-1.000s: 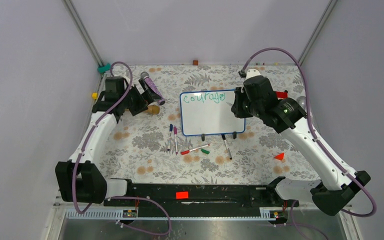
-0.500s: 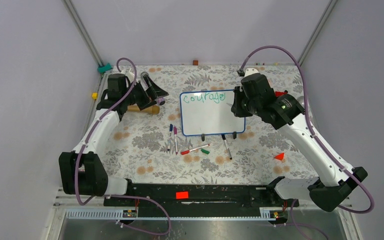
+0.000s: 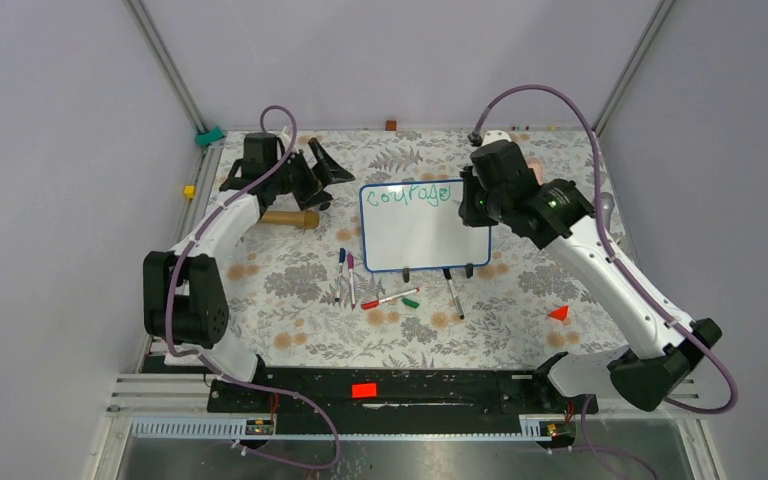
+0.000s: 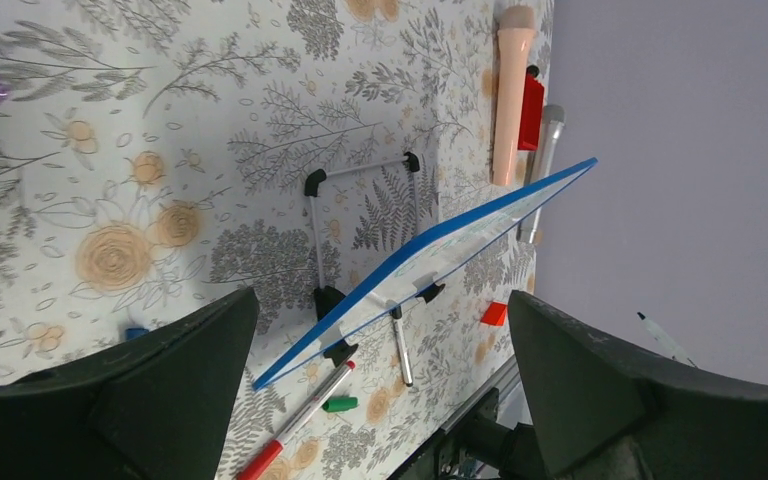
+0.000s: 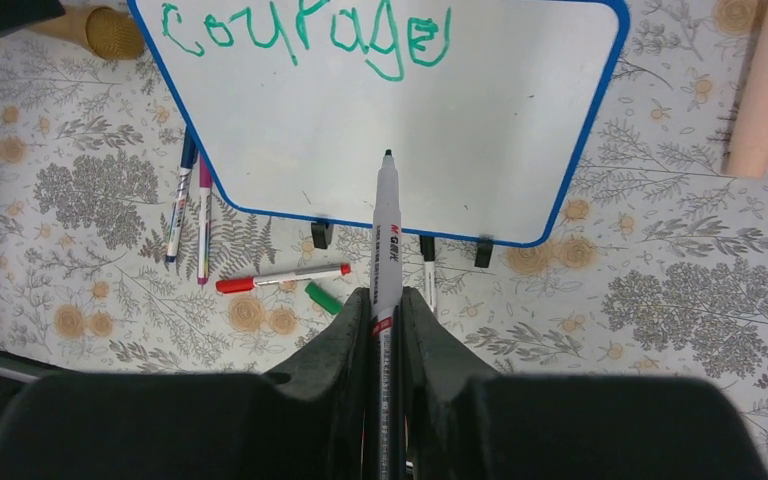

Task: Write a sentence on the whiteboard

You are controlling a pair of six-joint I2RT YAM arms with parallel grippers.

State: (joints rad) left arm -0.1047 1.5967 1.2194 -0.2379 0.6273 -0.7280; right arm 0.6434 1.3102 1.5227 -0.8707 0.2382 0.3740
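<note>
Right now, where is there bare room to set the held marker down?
Free: the near-right cloth between the black pen and the red wedge; the near-left cloth left of the pen cluster. Crowded: directly in front of the whiteboard, where those pens lie.

Blue-framed whiteboard (image 5: pixel 360 150) propped tilted on black feet, green "courage" (image 5: pixel 305 35) along top

left hand (image 4: pixel 382 300) spread, right hand (image 5: pixel 385 295) clamped
</note>
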